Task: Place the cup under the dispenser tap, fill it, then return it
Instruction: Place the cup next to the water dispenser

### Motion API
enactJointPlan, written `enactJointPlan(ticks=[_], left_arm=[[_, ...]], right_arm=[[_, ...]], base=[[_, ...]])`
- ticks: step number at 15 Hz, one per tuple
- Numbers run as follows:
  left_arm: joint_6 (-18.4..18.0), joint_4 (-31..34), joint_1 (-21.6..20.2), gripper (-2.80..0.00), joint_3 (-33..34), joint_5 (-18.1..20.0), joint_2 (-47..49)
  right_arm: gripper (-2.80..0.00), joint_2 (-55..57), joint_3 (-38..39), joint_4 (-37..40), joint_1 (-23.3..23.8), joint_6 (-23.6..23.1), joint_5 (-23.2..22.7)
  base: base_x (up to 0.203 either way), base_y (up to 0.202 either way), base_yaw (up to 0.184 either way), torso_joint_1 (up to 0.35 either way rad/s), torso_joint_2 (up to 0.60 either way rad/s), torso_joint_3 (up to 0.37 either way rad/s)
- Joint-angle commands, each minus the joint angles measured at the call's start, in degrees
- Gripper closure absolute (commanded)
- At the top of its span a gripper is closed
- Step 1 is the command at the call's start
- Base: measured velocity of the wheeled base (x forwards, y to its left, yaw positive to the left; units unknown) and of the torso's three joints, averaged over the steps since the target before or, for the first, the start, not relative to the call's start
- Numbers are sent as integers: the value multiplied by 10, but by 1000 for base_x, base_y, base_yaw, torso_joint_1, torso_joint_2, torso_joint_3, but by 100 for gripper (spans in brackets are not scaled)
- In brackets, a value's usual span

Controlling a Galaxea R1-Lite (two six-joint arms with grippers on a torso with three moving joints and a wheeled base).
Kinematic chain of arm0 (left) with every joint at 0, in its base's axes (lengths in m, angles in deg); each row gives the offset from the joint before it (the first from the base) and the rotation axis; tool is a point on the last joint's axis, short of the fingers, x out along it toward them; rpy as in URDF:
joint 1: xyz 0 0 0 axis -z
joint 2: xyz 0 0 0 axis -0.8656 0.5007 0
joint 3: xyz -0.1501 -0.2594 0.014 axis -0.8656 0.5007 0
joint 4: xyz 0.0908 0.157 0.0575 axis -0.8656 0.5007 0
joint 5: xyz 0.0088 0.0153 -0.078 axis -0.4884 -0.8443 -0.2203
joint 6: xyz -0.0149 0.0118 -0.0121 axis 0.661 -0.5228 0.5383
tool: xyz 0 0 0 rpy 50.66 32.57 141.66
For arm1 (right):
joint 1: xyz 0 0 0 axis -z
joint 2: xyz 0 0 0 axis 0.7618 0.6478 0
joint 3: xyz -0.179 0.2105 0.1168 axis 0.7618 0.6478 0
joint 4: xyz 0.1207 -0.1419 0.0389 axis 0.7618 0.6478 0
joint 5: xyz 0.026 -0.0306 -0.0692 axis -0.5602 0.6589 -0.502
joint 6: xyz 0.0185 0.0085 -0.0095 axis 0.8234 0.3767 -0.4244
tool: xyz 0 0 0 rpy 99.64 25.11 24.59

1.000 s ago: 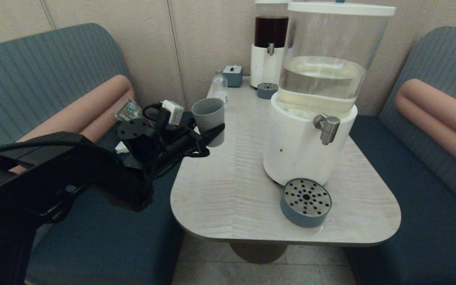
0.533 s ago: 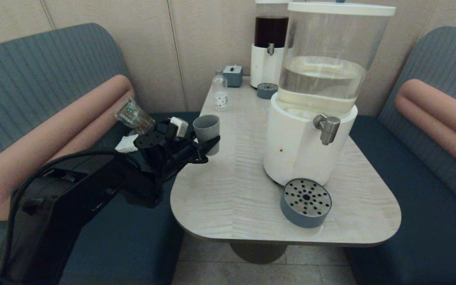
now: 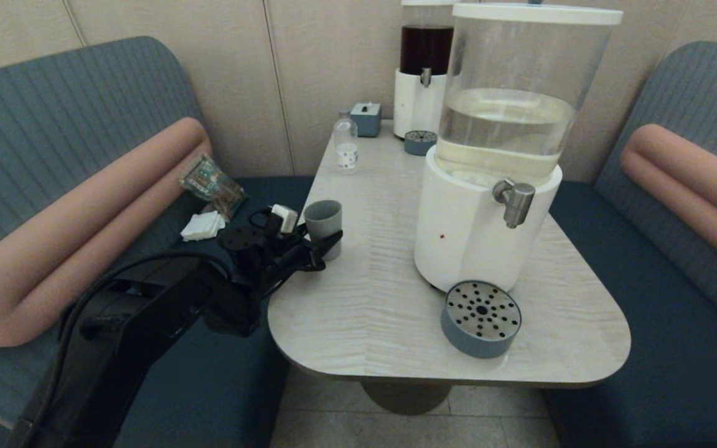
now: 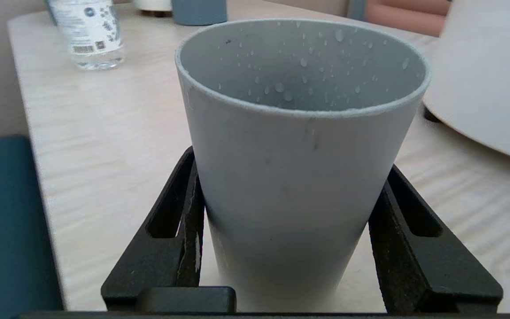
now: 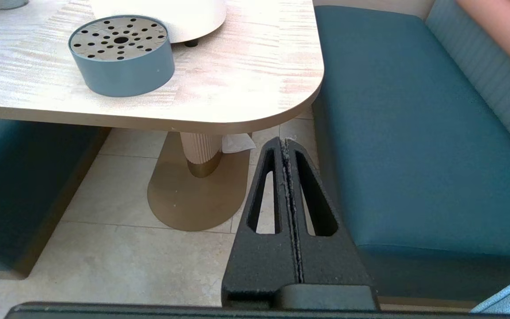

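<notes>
Left gripper (image 3: 326, 239), fingers clamped on either side of the upright cup (image 3: 323, 221) at the table's (image 3: 365, 311) left edge, well apart from the dispenser tap (image 3: 513, 198); right gripper (image 5: 288, 146) pressed together, parked low beside the table.

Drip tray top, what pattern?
Drip tray: steel top perforated with round holes, grey-blue wall. Right wrist view shows it best.

The left gripper (image 3: 327, 242) sits at the table (image 3: 365, 311)'s left edge with the cup (image 3: 323, 219) upright between its fingers (image 4: 179, 230), on the tabletop. To the gripper's right stands the dispenser with its dispenser tap (image 3: 513, 200); the drip tray (image 3: 480, 318) lies below that tap, nearer the robot. Beyond the gripper, toward the wall, stands a small bottle (image 3: 345, 146). A napkin (image 3: 203, 225) lies on the bench to its left.
</notes>
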Motion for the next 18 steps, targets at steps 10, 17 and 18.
enactJointPlan(ticks=[10, 17, 18], left_arm=[[-2, -24, -1, -280, 7, 1, 3], [-2, -51, -1, -280, 61, 1, -19], [-1, -63, -1, -280, 83, 1, -27]], right_arm=[[0, 1, 1, -1, 0, 0, 0], [0, 1, 1, -1, 0, 0, 0], [0, 1, 1, 0, 0, 0, 0]], base=[[0, 0, 0, 0, 0, 0], [0, 0, 0, 0, 0, 0], [0, 0, 0, 0, 0, 0]])
